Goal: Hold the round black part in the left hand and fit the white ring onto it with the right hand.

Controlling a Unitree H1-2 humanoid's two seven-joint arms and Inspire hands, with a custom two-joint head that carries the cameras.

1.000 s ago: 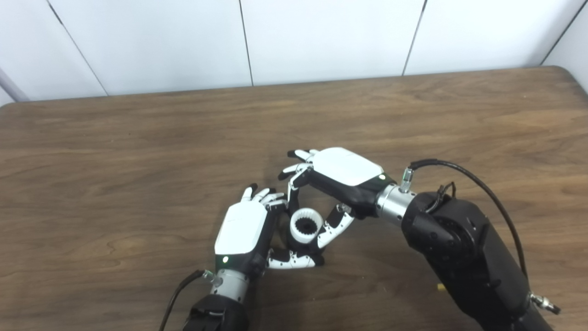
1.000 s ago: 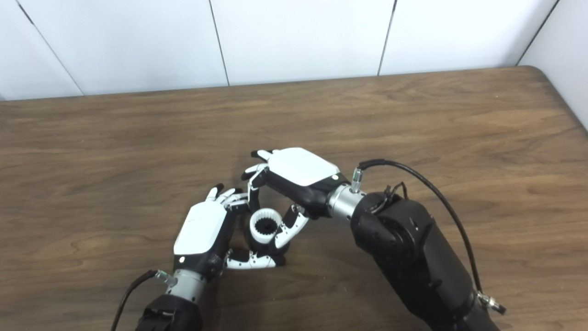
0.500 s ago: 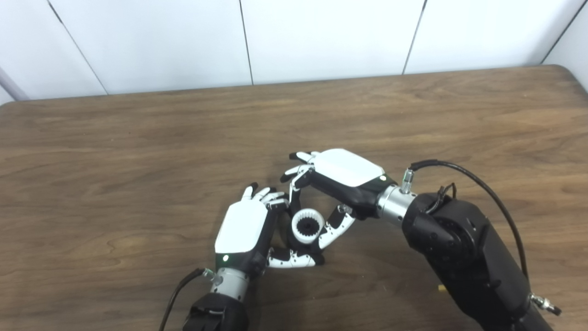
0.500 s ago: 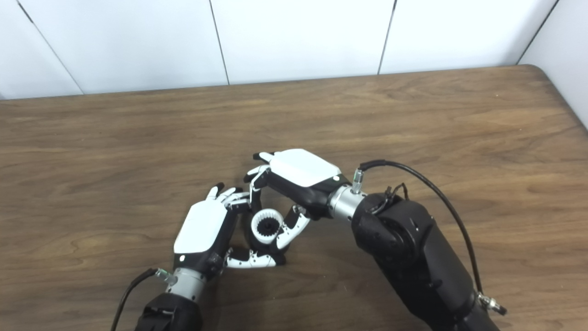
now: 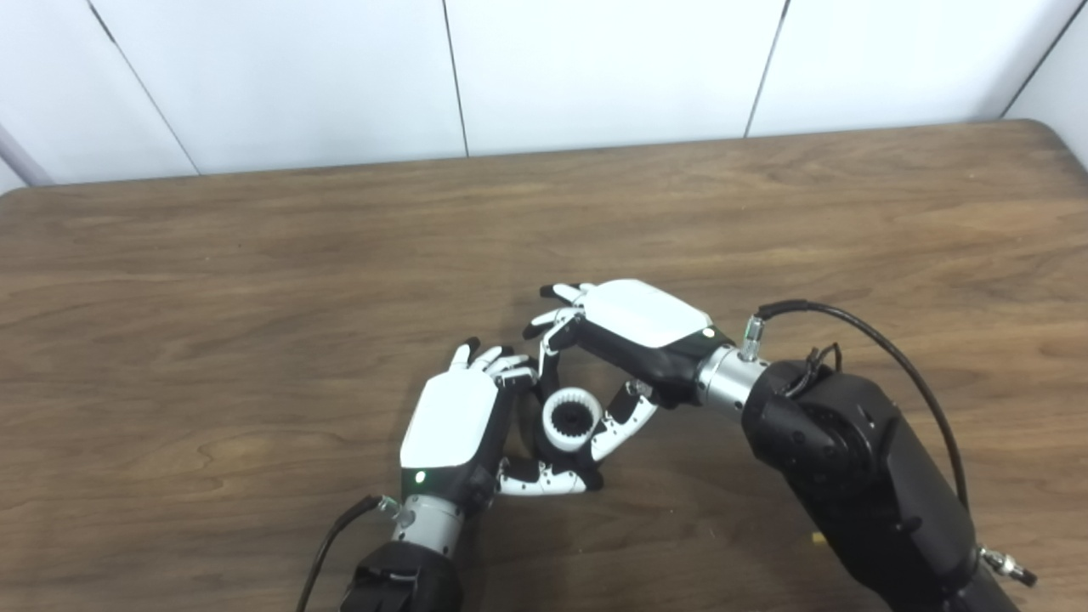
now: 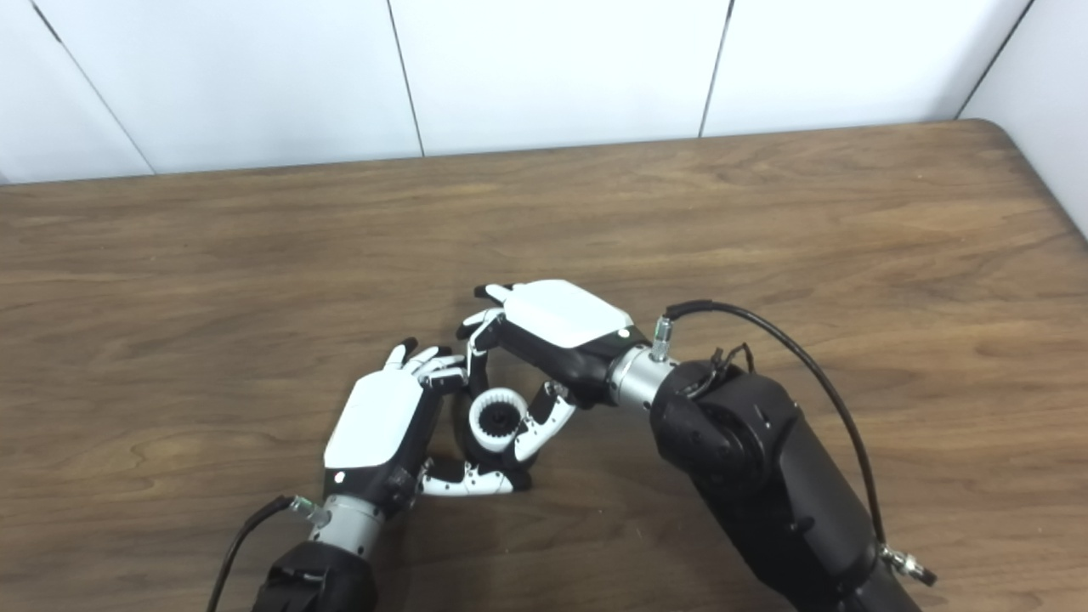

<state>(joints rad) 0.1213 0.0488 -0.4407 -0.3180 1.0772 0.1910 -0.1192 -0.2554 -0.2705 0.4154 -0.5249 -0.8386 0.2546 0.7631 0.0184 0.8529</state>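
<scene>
Low over the wooden table, my left hand is cupped around the round black part. Only its toothed black centre shows, inside the white ring. The ring sits around the top of the black part, opening upward. My right hand reaches in from the right, with a finger behind the ring and the thumb at its near right side, pinching it. The left thumb lies under the pair. The right eye view shows the ring the same way between both hands.
A black cable loops over the bulky right forearm. Behind the table's far edge stands a white panelled wall. The table's right edge is near in the right eye view.
Both hands and the ring have drifted slightly toward me and to the right. The right hand has sunk a little, and the ring looks lower around the black part.
</scene>
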